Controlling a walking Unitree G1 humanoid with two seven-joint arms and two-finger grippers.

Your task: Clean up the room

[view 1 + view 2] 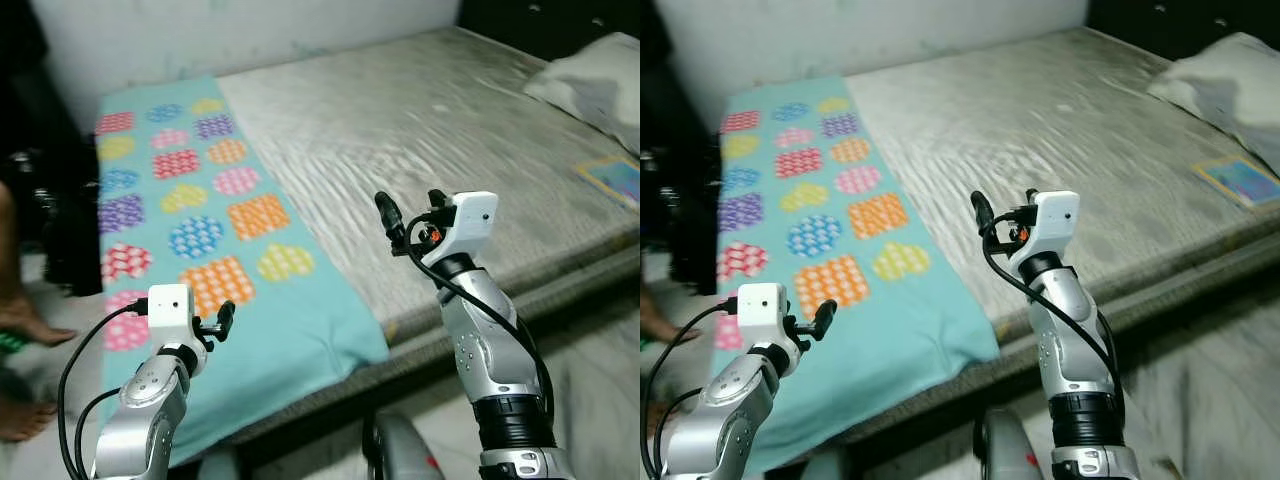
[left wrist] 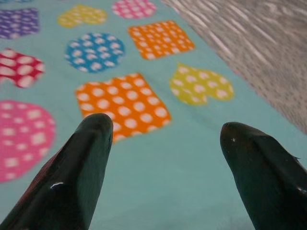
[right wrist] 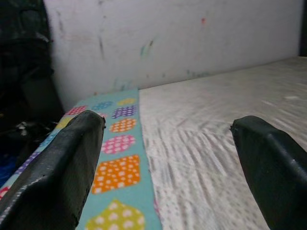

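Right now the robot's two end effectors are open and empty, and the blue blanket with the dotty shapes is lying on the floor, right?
Almost. Both the left end effector and the right end effector are open and empty, but the blanket is not on the floor. The left eye view shows it spread on the bed, along the robot's left side of it, with its near end hanging over the edge.

white wall (image 1: pixel 200 30) | grey mattress (image 1: pixel 430 130) | pale floor (image 1: pixel 600 370)

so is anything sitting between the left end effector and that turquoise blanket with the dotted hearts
Nothing visible. The left end effector hangs open just above the turquoise polka-dot patterned blanket, near its front edge on the grey mattress, with bare cloth between the fingers. The right end effector is raised over the mattress, off to the side.
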